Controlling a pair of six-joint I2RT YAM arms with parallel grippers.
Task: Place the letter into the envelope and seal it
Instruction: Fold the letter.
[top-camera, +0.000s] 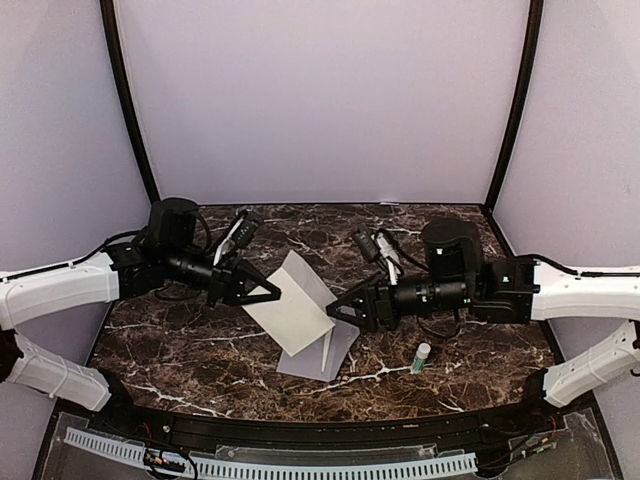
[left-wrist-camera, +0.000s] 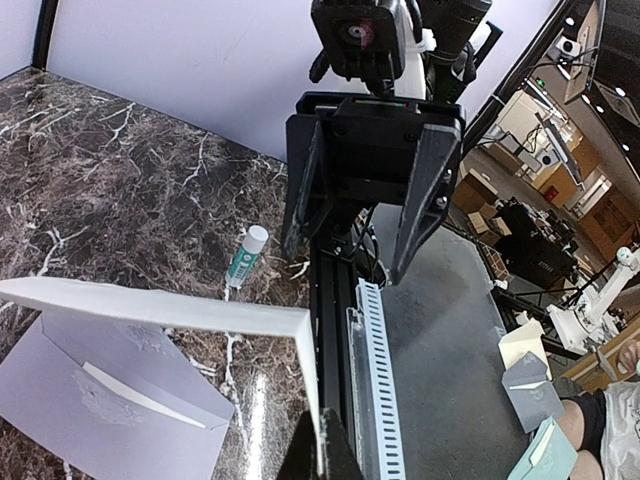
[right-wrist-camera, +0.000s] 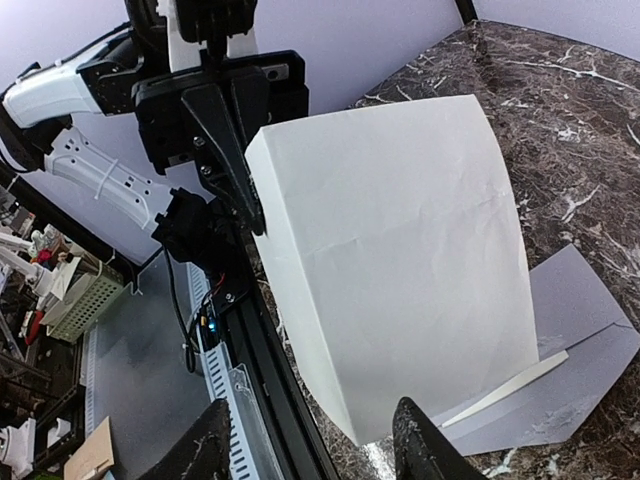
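Pinches letter (top-camera: 290, 305) by its left edge with left gripper (top-camera: 276, 294), aloft and tilted over tabletop's (top-camera: 180, 345) middle, above envelope (top-camera: 338, 356) (grey, lying flat). Holds right gripper (top-camera: 333, 312) spread apart at its lower corner.

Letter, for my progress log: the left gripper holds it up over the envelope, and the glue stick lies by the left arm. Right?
Not quite. The glue stick lies by the right arm, as the top view shows. The left gripper does hold the letter up over the envelope.
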